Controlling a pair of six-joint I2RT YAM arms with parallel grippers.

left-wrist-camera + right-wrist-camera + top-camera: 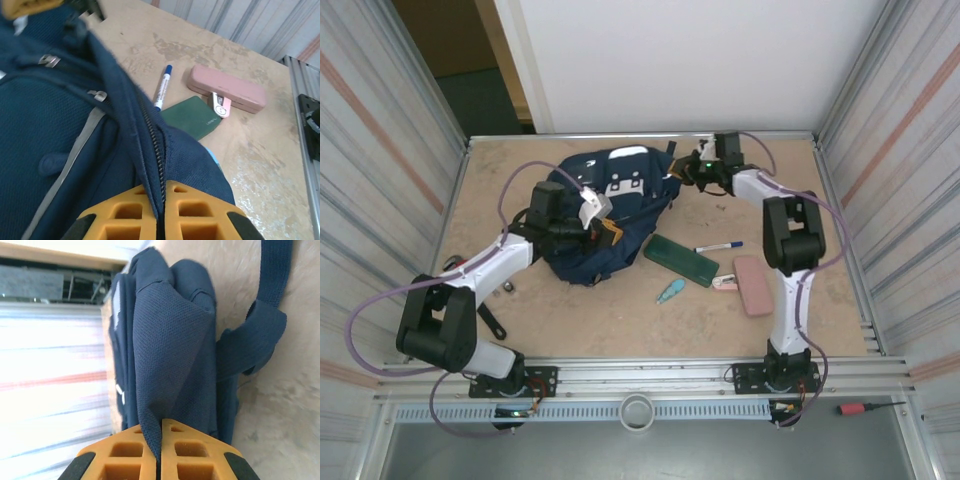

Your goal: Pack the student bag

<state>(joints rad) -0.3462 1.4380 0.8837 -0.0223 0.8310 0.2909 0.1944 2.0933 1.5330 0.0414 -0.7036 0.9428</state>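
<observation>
Left fingers (125,217) are closed on the student bag (640,215), pinching a navy edge whose zip track runs down between them. Right fingers (195,452) are likewise shut on a fold of the same fabric at the bag's far end, close to a strap. The bag lies toward the back-left of the desk (620,320), between the two arms.

Judging by this two-handed hold, the step in hand is getting the bag open or held taut, not loading it (nothing can be seen going in). A green pencil case (682,259), a pen (718,246), a pink case (754,285) and a small teal item (670,292) lie on the desk just right of the bag, not yet packed. The next move probably calls for drawing the two grips apart or upward to spread the mouth, without the fabric slipping free. After that, one arm would have to let go to fetch an item.

No brand or writing can be read. The white patches on the bag are too small, and nothing is legible on the pen or the cases.
</observation>
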